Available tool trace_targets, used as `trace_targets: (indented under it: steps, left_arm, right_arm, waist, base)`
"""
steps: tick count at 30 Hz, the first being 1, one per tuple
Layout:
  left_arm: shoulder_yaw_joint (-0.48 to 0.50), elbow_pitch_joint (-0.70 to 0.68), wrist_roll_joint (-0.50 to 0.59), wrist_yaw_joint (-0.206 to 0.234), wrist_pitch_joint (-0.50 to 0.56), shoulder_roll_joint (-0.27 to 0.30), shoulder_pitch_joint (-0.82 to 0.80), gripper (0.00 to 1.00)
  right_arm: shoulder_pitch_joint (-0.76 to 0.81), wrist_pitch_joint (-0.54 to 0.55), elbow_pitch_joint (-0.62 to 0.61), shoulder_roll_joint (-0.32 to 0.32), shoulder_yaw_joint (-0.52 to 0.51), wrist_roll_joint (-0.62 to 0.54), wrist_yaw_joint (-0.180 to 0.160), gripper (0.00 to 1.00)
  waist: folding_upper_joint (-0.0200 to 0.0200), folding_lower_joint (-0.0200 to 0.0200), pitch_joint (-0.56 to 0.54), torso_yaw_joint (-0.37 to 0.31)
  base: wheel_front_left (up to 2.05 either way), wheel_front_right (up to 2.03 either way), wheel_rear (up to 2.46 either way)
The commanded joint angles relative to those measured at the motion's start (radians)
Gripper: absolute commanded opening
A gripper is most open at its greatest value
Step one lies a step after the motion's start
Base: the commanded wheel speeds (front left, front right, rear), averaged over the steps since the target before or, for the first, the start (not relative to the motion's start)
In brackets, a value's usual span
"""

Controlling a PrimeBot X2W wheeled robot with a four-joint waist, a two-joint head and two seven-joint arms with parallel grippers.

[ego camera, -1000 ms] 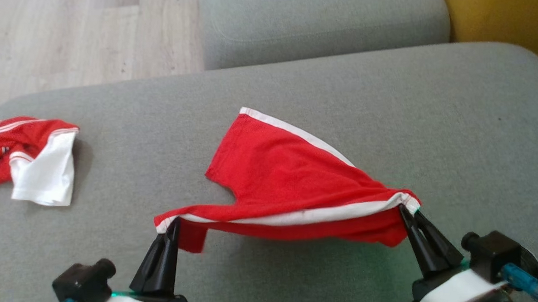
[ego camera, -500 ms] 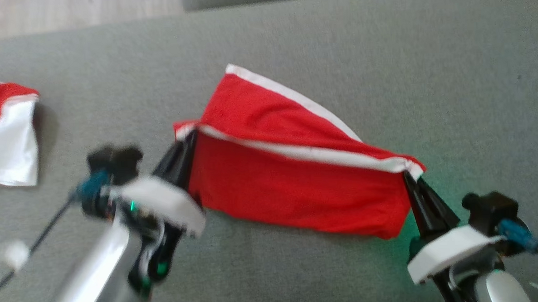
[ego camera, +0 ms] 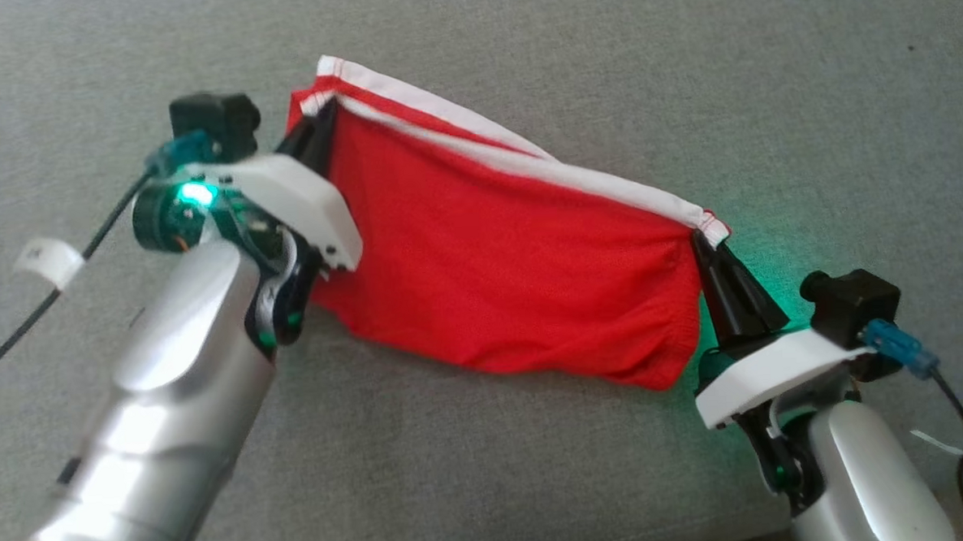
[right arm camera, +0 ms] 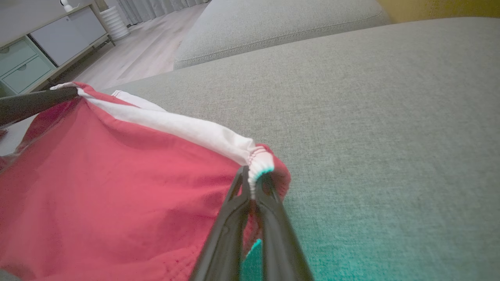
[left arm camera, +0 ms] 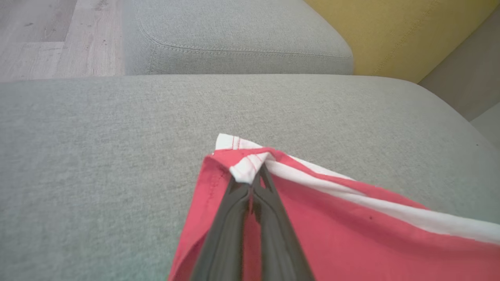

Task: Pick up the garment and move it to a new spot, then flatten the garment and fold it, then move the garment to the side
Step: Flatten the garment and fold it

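The garment [ego camera: 497,262] is red cloth with a white band along one edge, lying doubled over on the grey cushion [ego camera: 684,66]. My left gripper [ego camera: 324,115] is shut on the band's left corner, seen close up with the left gripper [left arm camera: 250,180] pinching white hem of the garment [left arm camera: 351,242]. My right gripper [ego camera: 698,238] is shut on the band's right corner; in its own view the right gripper [right arm camera: 252,177] clamps the gathered white hem of the garment [right arm camera: 97,187]. The held band lies over the far band, the two nearly aligned.
A second grey cushion [left arm camera: 234,35] and wooden floor [left arm camera: 47,35] lie beyond the one I work on. A yellow cushion [left arm camera: 390,27] stands at the far right. A cabinet with pale drawers [right arm camera: 27,62] stands across the floor. Bare cushion lies to the garment's right.
Both grippers carried the held white band forward over the garment, folding it in half. The head camera tilted down, so the other red and white clothing at left left the picture.
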Motion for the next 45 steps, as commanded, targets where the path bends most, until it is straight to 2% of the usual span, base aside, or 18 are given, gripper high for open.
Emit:
trace_targets:
  steps: [1, 2, 3, 4, 5, 6, 14, 23, 31, 35, 41, 43, 44, 45]
  left_arm:
    - [0.026, 0.001, 0.013, -0.006, -0.013, 0.011, -0.065, 0.00]
    - [0.025, 0.020, 0.015, -0.008, -0.019, 0.003, -0.077, 0.00]
    - [0.024, 0.037, 0.017, -0.011, -0.027, -0.003, -0.088, 0.07]
    - [0.023, 0.053, 0.022, -0.013, -0.041, -0.008, -0.097, 0.29]
    - [0.020, 0.067, 0.031, -0.013, -0.058, -0.011, -0.106, 0.58]
    - [0.016, 0.082, 0.041, -0.013, -0.074, -0.013, -0.113, 1.00]
    - [-0.012, 0.141, 0.051, -0.050, -0.173, -0.055, -0.088, 1.00]
    - [-0.001, 0.133, 0.015, -0.038, -0.169, -0.022, 0.022, 1.00]
    - [0.021, 0.136, -0.029, -0.010, -0.103, 0.039, 0.101, 1.00]
    - [0.017, 0.139, -0.044, -0.011, -0.047, 0.057, 0.110, 1.00]
    - [-0.026, 0.123, -0.056, -0.044, 0.058, 0.066, 0.115, 1.00]
    - [-0.056, 0.117, -0.059, -0.057, 0.126, 0.065, 0.123, 1.00]
    - [-0.065, 0.114, -0.056, -0.059, 0.141, 0.068, 0.124, 0.96]
    - [-0.070, 0.111, -0.054, -0.057, 0.149, 0.069, 0.124, 0.66]
  right_arm:
    - [-0.025, -0.020, -0.014, -0.003, 0.031, 0.011, -0.001, 0.00]
    - [-0.030, -0.027, -0.005, -0.003, 0.034, 0.014, -0.001, 0.00]
    - [-0.034, -0.034, 0.004, -0.003, 0.037, 0.017, -0.001, 0.04]
    - [-0.039, -0.041, 0.011, -0.003, 0.040, 0.019, -0.001, 0.27]
    - [-0.043, -0.052, 0.017, -0.003, 0.044, 0.018, -0.001, 1.00]
    - [-0.046, -0.059, 0.024, -0.003, 0.047, 0.019, -0.001, 1.00]
    - [-0.035, -0.096, 0.023, -0.003, 0.019, -0.006, -0.001, 1.00]
    - [0.045, -0.025, -0.068, -0.003, -0.055, -0.084, -0.001, 1.00]
    - [0.137, 0.060, -0.192, -0.003, -0.090, -0.126, -0.001, 1.00]
    - [0.165, 0.092, -0.250, -0.003, -0.102, -0.135, -0.001, 1.00]
    - [0.183, 0.117, -0.317, -0.003, -0.120, -0.131, -0.001, 1.00]
    - [0.184, 0.119, -0.330, -0.003, -0.125, -0.132, -0.001, 1.00]
    - [0.183, 0.119, -0.334, -0.003, -0.125, -0.132, -0.001, 1.00]
    - [0.182, 0.119, -0.338, -0.003, -0.126, -0.131, -0.001, 1.00]
  waist:
    - [0.0000, -0.0002, 0.009, -0.011]
    - [0.0000, -0.0002, 0.010, -0.012]
    - [0.0000, -0.0002, 0.010, -0.013]
    - [0.0000, -0.0002, 0.010, -0.014]
    - [0.0000, -0.0002, 0.010, -0.015]
    - [0.0000, -0.0002, 0.009, -0.015]
    - [0.0000, -0.0002, -0.022, 0.010]
    - [0.0000, -0.0002, -0.085, 0.033]
    - [0.0000, -0.0002, -0.130, 0.016]
    - [0.0000, -0.0002, -0.129, 0.002]
    - [0.0000, -0.0002, -0.121, -0.015]
    - [0.0000, -0.0002, -0.124, -0.019]
    - [0.0000, -0.0002, -0.125, -0.020]
    - [0.0000, -0.0002, -0.125, -0.021]
  base:
    - [0.00, 0.00, 0.00]
    - [0.00, 0.00, 0.00]
    - [0.00, 0.00, 0.00]
    - [0.00, 0.00, 0.00]
    - [0.00, 0.00, 0.00]
    - [0.00, 0.00, 0.00]
    - [0.00, 0.00, 0.00]
    - [0.00, 0.00, 0.00]
    - [0.00, 0.00, 0.00]
    - [0.00, 0.00, 0.00]
    - [0.00, 0.00, 0.00]
    - [0.00, 0.00, 0.00]
    - [0.00, 0.00, 0.00]
    - [0.00, 0.00, 0.00]
